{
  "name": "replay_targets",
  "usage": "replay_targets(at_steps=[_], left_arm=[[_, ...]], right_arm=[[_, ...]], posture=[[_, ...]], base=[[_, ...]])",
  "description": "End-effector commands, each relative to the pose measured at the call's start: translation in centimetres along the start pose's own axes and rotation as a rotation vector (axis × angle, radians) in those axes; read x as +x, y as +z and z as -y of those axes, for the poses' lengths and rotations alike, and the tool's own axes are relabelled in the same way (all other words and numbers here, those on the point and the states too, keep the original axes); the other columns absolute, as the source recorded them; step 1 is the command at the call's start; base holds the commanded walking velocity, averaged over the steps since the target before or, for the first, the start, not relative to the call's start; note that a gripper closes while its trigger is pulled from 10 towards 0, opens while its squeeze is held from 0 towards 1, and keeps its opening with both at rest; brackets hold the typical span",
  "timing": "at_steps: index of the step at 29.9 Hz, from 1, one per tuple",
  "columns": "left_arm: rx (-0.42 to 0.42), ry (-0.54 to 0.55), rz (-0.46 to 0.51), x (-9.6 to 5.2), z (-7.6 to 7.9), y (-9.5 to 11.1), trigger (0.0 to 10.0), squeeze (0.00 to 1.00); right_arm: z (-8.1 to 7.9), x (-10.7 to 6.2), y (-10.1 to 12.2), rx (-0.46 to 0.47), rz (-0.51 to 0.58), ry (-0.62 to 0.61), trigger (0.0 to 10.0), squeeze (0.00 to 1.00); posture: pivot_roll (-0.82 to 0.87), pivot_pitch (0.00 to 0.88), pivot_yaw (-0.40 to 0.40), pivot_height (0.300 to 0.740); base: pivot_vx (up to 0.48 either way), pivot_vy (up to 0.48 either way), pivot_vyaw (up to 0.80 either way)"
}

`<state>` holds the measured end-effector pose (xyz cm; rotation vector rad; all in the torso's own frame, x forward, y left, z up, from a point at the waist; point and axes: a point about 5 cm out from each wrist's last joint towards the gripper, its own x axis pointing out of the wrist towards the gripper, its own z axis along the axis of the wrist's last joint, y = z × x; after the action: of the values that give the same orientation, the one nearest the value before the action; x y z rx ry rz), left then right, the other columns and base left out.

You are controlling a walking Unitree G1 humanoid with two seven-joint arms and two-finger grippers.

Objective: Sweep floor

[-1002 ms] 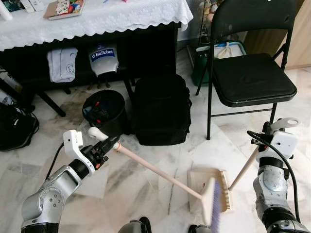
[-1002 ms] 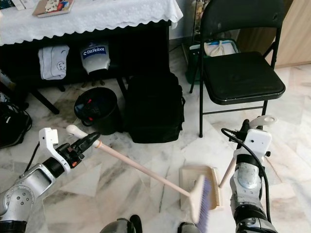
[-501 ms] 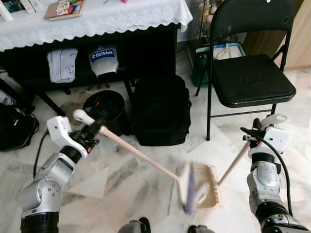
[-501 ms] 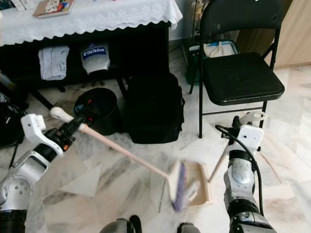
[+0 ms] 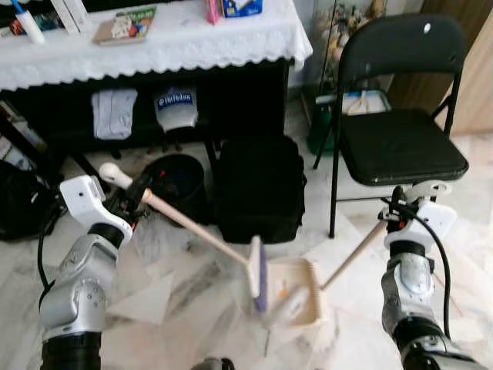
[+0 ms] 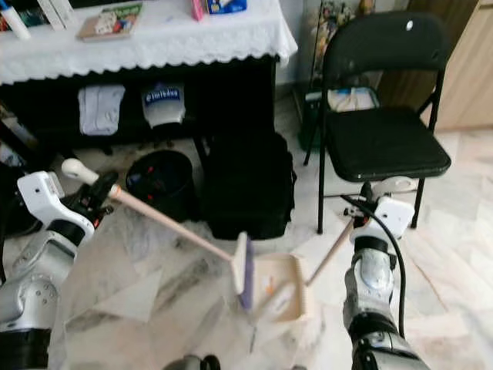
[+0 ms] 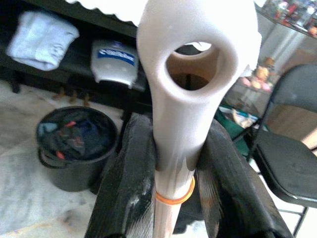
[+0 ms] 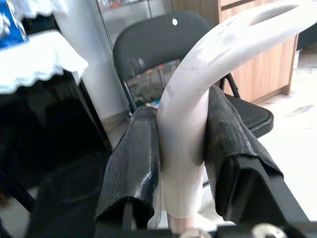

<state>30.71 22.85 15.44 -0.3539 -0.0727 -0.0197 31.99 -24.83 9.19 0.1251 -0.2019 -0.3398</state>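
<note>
Two grippers are at work on my feed, both clamped tight: the left gripper pinches the top of the broom handle between its black fingers, and the right gripper squeezes the curved pale handle of the dustpan. From the left gripper the broom shaft slants toward four o'clock, its bristle head standing at the dustpan's left edge on the marble floor. At twelve o'clock sit a black backpack and a black bin; a folding chair stands at two o'clock.
</note>
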Motion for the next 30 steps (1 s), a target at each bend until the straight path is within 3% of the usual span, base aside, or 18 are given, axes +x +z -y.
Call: replay_targets(at_steps=[1,10,15,22,30], left_arm=[[0.051,0.012,0.07,0.4,-0.2,1.2,10.0,0.0],[0.23,0.093,0.108,1.1,-1.1,0.7,10.0,0.0],[0.367,0.08,0.088,1.6,-0.8,-0.8,10.0,0.0],[0.331,0.091,0.106,1.1,-0.6,-2.4,10.0,0.0],[0.36,0.04,0.116,0.7,0.9,-4.0,10.0,0.0]], right_arm=[[-0.4,0.4,0.6,0.062,0.025,0.0,10.0,0.0],[-1.4,0.1,-0.1,0.124,-0.002,0.024,10.0,0.0],[-1.7,0.1,-0.1,0.25,-0.001,0.008,10.0,0.0],[-1.9,-0.9,-0.1,0.115,0.032,0.084,10.0,0.0],[0.1,-1.1,1.2,0.053,0.107,0.035,10.0,0.0]], posture=[[0.09,0.0,0.07,0.74],[0.04,0.0,0.078,0.74],[0.01,0.0,0.083,0.74],[-0.03,0.0,0.059,0.74],[-0.08,0.0,0.069,0.74]], base=[[0.0,0.0,0.0],[0.0,0.0,0.0],[0.0,0.0,0.0],[0.0,0.0,0.0],[0.0,0.0,0.0]])
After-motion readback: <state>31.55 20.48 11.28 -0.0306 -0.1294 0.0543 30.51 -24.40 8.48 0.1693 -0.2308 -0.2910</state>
